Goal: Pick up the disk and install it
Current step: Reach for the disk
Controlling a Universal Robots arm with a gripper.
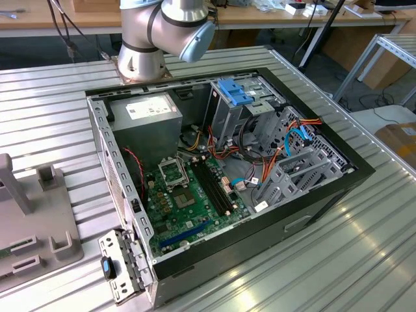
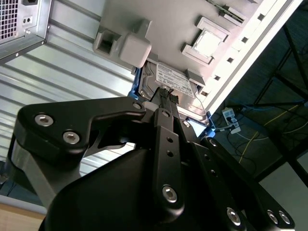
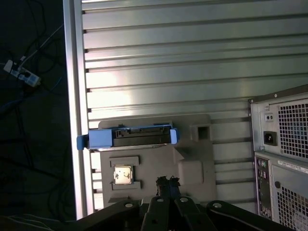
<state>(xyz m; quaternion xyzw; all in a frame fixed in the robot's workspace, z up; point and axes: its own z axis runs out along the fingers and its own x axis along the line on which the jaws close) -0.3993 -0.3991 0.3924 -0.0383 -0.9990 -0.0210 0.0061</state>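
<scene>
End effector (image 3: 167, 181) hovers closed and empty (as far as both wrist views let me judge) above the grey fixture (image 3: 192, 159), where the disk (image 3: 130, 137) sits slotted near the tabletop (image 3: 192, 62) edge, apart from the computer case (image 3: 284, 144). A skewed grip on its blue rail (image 3: 96, 139) could, I judge, jam it there or tip it overboard. It is silver-grey metal, white-labelled, blue-framed.

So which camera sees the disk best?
The first wrist view: the whole disk sits unblocked on the grey tray. In the second wrist view the gripper covers part of its labelled face. The exterior view faces the computer case.
</scene>
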